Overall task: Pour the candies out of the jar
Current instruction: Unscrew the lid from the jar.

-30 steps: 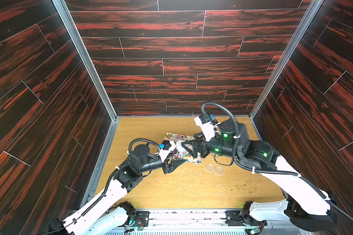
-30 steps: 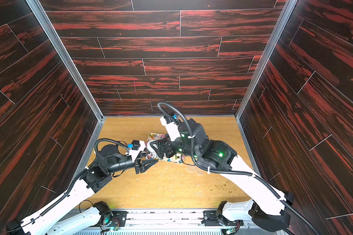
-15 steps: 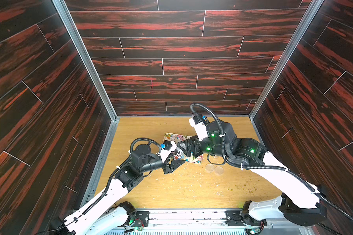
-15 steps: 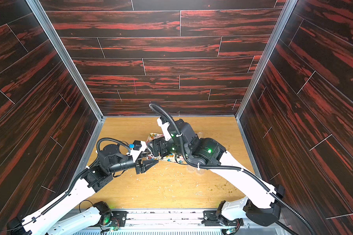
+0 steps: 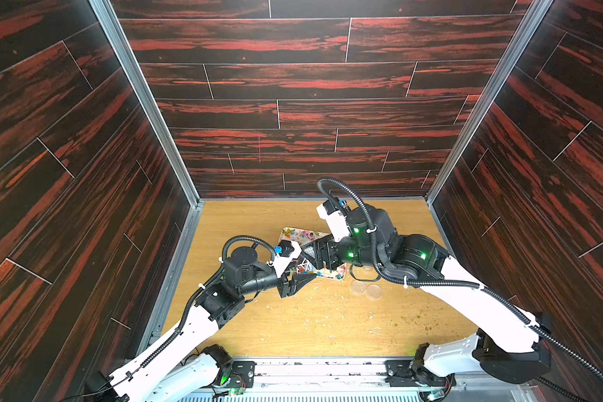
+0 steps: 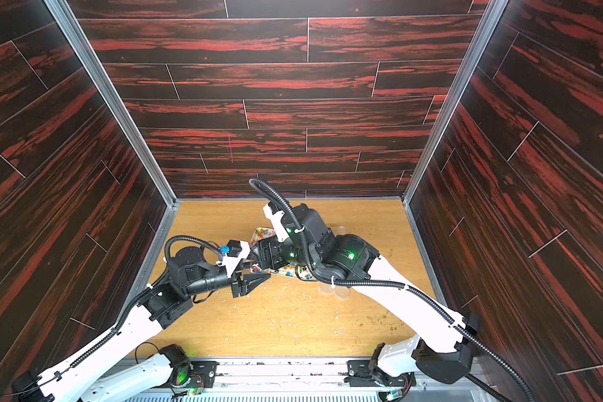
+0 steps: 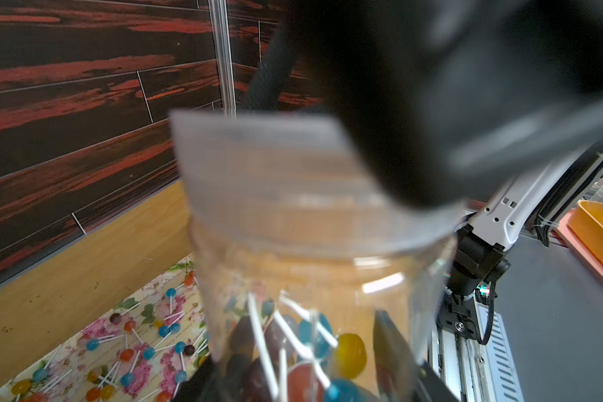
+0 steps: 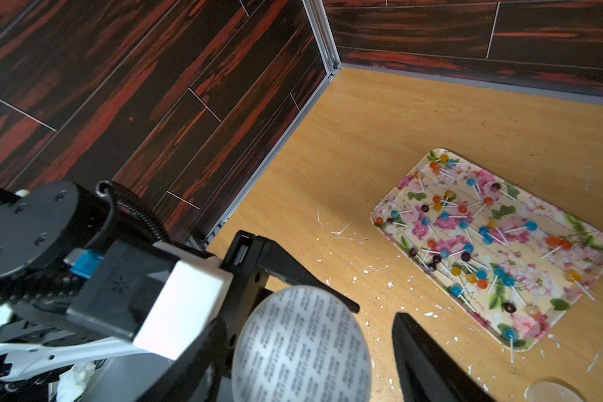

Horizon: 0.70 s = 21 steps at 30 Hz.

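Though unseen at right wrist, candies (image 7: 349, 351) inside jar (image 7: 310, 271).

No word or number can be read with certainty. The jar (image 7: 314, 278) shows no print on its clear side in the left wrist view. Its round white end (image 8: 302, 344) shows many short lines of small dark print in the right wrist view, but the letters are too unsharp to make out.
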{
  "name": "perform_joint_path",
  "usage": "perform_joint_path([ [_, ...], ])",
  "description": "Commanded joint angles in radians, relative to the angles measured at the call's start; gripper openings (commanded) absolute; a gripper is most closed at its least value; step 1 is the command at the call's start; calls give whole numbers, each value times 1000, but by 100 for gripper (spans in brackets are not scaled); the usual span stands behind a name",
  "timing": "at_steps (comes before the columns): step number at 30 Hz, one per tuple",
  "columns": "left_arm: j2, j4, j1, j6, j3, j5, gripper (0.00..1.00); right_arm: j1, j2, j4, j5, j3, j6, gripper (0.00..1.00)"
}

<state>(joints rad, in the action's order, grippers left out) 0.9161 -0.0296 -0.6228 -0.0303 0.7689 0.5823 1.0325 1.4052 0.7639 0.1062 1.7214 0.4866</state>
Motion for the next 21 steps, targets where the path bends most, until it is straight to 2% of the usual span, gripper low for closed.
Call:
perform_joint_path([
  [1, -14, -21, 1, -9, 32, 0, 41, 9, 22, 20, -19, 29, 6, 74],
  [6, -14, -21, 2, -6, 31, -2, 41, 11, 24, 14, -30, 28, -25, 63],
  [13, -13, -23, 1, -2, 31, -4, 41, 11, 3, -18, -40, 18, -98, 54],
  [21, -7, -36, 2, 4, 36, 8, 41, 3, -32, -72, -87, -39, -268, 53],
])
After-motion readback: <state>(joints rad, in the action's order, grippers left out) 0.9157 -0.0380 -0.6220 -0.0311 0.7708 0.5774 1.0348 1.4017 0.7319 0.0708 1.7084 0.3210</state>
